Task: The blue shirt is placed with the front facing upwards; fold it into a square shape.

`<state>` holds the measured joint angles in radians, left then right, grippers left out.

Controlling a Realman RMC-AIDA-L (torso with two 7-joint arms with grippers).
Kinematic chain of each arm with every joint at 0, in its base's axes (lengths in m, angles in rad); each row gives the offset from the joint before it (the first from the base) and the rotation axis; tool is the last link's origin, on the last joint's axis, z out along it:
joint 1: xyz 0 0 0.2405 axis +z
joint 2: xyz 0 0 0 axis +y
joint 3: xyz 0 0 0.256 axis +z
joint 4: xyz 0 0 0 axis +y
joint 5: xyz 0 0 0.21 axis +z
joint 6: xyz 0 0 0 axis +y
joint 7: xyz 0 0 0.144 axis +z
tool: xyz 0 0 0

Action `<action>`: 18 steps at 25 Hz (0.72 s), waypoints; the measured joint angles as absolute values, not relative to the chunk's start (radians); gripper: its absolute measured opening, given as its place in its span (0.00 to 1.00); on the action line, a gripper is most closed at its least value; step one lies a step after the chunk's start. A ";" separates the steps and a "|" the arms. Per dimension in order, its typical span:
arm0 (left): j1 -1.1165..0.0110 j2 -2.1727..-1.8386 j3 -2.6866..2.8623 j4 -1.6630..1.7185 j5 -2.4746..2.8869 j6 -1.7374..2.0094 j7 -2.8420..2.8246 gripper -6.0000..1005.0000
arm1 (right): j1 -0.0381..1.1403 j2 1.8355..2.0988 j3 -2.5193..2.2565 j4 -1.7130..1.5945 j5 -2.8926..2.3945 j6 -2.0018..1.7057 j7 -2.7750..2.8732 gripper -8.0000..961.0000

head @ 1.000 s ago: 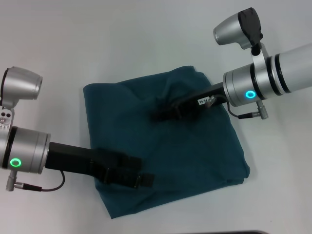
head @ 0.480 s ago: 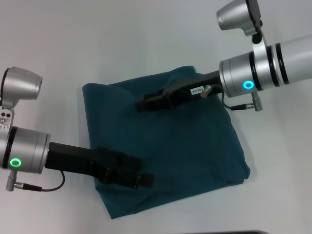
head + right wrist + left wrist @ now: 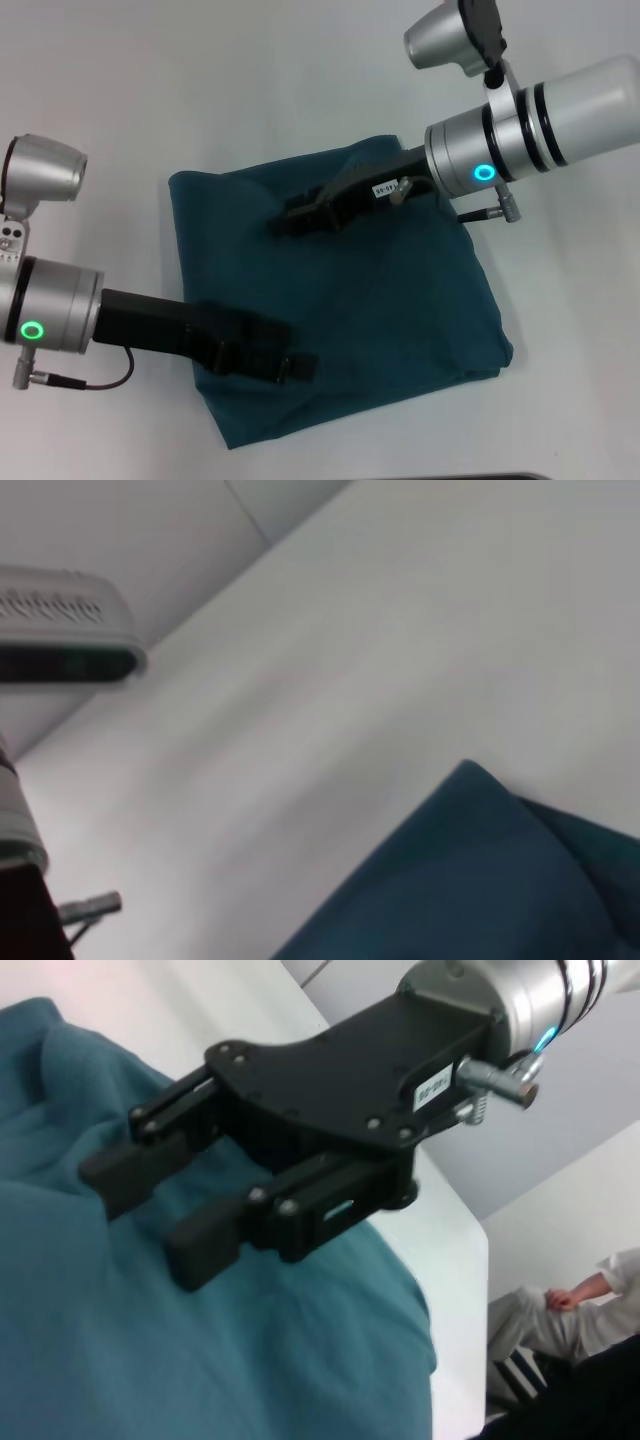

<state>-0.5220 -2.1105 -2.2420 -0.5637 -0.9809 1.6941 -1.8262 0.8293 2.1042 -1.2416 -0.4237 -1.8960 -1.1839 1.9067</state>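
Observation:
The blue shirt (image 3: 400, 300) lies folded into a rough square on the white table, plain side up with no print showing. My right gripper (image 3: 283, 222) hovers over the shirt's far middle part. In the left wrist view that right gripper (image 3: 150, 1218) is open, with nothing between its black fingers (image 3: 205, 1245), just above the shirt's cloth (image 3: 120, 1350). My left gripper (image 3: 290, 350) rests low over the shirt's near left part, fingers apart. A corner of the shirt (image 3: 480, 890) shows in the right wrist view.
Bare white table (image 3: 300, 80) surrounds the shirt on all sides. The table's near edge (image 3: 480, 476) runs just past the shirt's front fold. The left arm's grey camera housing (image 3: 60, 630) shows in the right wrist view. A seated person (image 3: 560, 1310) is far off.
My right gripper has lifted off the shirt and drawn left and toward the far side, its wrist rising. The left arm and the shirt have stayed put.

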 joint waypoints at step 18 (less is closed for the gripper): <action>-0.577 -2.142 -2.297 -0.600 -1.035 1.538 -1.854 0.89 | 0.715 2.085 -1.135 -0.530 -1.831 -1.259 1.911 0.51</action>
<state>-0.5770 -2.1417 -2.2974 -0.6002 -1.0353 1.5378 -1.8543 0.7148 2.0848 -1.1347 -0.5305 -1.8311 -1.2586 1.9107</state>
